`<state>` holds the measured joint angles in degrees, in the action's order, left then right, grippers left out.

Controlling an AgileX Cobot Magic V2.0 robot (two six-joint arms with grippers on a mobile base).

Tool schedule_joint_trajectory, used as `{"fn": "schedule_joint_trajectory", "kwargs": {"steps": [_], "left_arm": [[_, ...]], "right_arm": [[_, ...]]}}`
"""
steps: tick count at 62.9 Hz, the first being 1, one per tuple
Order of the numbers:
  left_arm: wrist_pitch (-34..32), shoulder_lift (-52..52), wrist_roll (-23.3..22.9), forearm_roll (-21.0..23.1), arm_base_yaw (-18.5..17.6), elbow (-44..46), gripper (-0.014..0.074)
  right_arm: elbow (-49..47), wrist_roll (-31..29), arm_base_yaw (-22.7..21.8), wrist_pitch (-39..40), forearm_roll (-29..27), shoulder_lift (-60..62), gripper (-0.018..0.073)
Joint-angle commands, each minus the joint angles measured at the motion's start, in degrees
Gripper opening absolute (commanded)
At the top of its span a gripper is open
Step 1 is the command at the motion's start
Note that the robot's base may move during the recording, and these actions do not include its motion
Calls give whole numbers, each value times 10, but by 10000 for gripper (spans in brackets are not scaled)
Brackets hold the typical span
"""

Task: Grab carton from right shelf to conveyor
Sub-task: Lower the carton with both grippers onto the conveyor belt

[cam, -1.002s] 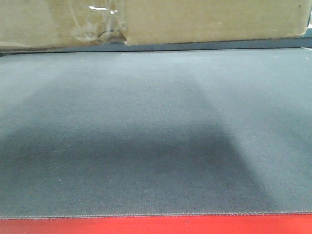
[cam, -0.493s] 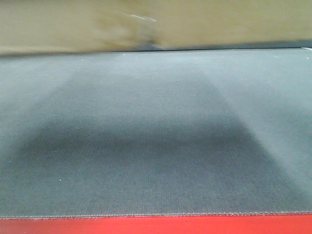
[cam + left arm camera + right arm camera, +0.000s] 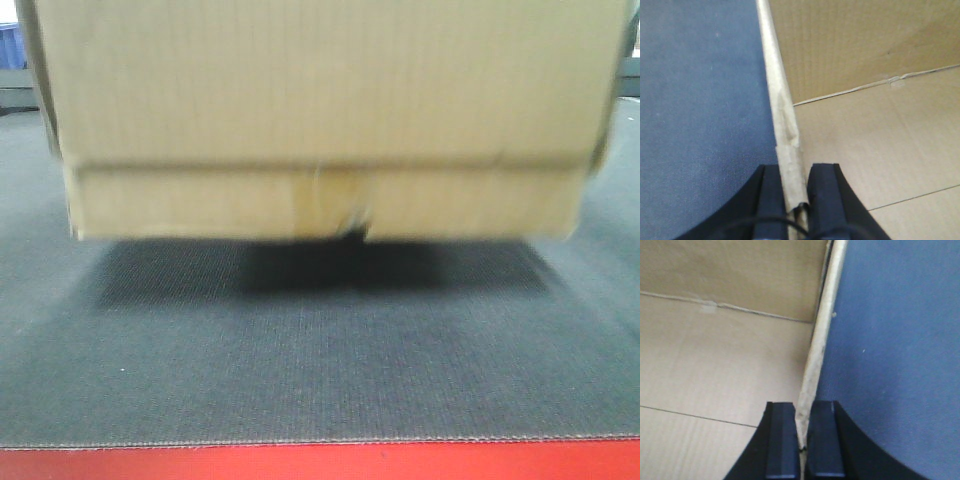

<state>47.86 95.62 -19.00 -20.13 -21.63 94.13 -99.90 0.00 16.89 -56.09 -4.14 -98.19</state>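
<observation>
The left gripper (image 3: 796, 200) is clamped on the top edge of one side wall of the carton (image 3: 875, 150), one finger inside and one outside. The right gripper (image 3: 802, 440) pinches the opposite wall the same way, with the cardboard edge squeezed between its pads. In both wrist views the conveyor (image 3: 700, 100) lies below, just outside the held wall.

From the front, the carton fills the upper frame over the middle of the conveyor, square to its red front edge (image 3: 320, 462). A dark shadow spreads on the belt under its torn lower flap, so it looks to be held just off the belt. The blur makes contact hard to rule out.

The shelf is not in view. The carry seems all but done, and the step in hand is the set-down. Next, both arms should lower together so the base lands flat. Only then should they let go and lift clear of the walls, since the thin edges could buckle if one side drops first.
</observation>
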Motion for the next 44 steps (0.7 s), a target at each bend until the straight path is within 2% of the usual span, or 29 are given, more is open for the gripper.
{"fn": "schedule_joint_trajectory", "kwargs": {"steps": [1,4,9,15,16,18,20,35,44], "left_arm": [[-31,7,4,0,4,2,38],[-31,12,4,0,8,2,104],[-31,13,4,-2,9,2,245],[-32,12,4,-2,12,2,456],[-32,12,4,-2,13,3,512],[-29,12,4,-2,13,4,586],[-27,9,4,-2,13,6,630],[-26,-43,4,0,13,10,463],[-16,-93,10,4,28,10,302]], "right_arm": [[-6,-5,-3,23,7,-20,-19],[-6,-5,-3,22,7,-25,56],[-6,-5,-3,22,7,-28,239],[-7,-5,-3,27,7,-27,495],[-7,-5,-3,27,7,-25,529],[-7,-5,-3,27,7,-24,582],[-7,-5,-3,27,7,-21,571],[-7,-5,-4,26,7,30,564],[-7,-5,-15,10,7,75,460]]}}
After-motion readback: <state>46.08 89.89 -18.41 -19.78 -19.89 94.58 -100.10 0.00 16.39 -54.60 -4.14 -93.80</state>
